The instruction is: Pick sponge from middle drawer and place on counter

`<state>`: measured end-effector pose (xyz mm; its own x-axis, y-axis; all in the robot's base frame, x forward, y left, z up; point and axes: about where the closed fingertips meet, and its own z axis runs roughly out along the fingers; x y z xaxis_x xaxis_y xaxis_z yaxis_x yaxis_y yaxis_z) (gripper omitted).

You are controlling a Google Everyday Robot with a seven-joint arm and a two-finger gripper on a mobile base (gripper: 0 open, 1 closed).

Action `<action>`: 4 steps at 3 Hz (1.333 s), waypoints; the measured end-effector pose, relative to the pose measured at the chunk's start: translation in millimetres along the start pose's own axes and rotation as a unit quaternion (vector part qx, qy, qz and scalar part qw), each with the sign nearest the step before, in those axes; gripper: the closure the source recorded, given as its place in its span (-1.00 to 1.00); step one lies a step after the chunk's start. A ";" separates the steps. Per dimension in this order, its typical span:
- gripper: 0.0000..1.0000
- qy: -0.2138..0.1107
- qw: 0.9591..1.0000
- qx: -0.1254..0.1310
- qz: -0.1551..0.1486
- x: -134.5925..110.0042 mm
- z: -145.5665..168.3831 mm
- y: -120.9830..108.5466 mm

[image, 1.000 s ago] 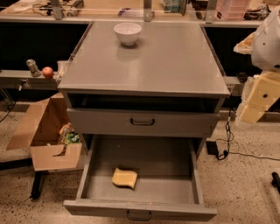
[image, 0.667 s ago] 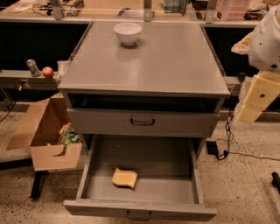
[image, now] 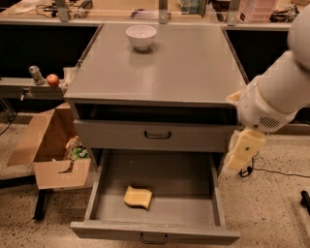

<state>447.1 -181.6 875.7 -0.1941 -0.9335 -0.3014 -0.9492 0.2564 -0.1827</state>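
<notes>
Pincer point(image: 243, 151) (cream-yellow, on the end of the white robot arm point(image: 278, 94)) hangs at the right side of the grey metal cabinet. It points down, just beside the cabinet's right front corner and above the right wall of the open drawer. Cannot tell how far open it is from this angle. Nothing visible in its hold.

Pale yellow wavy-edged foam sponge point(image: 137, 197) lies flat on the floor of the wide shallow grey metal bottom drawer point(image: 169, 177). It sits left of centre, nearer the drawer's front, well apart from the pincer. The drawer is pulled fully out, and a small black bail handle point(image: 154, 239) is centred on its front.

Closed grey drawer front point(image: 111, 134) directly above has its own black handle point(image: 157, 135). Above that is a dark open slot under the top.

Broad flat matte-grey tabletop point(image: 184, 68) of the cabinet carries a round white bowl point(image: 141, 36) near its back edge, upright.

Open brown cardboard box point(image: 46, 140) stands on the speckled floor point(image: 271, 203) left of the cabinet, with some colourful bits inside. Small red ball-like thing point(image: 52, 80) sits on a low shelf to the left. Cluttered wooden bench point(image: 116, 6) runs along the back.
</notes>
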 end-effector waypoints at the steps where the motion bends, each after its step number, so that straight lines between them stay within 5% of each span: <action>1: -1.00 -0.032 0.999 -0.018 -0.006 -13.0 64.6 19.8; 2: -1.00 -0.076 0.997 -0.033 0.010 -31.0 119.1 36.4; 4: -1.00 -0.083 0.996 -0.018 0.010 -36.0 120.1 29.6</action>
<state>455.8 -110.3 768.7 -0.1731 -0.8730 -0.4560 -0.9540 0.2637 -0.1426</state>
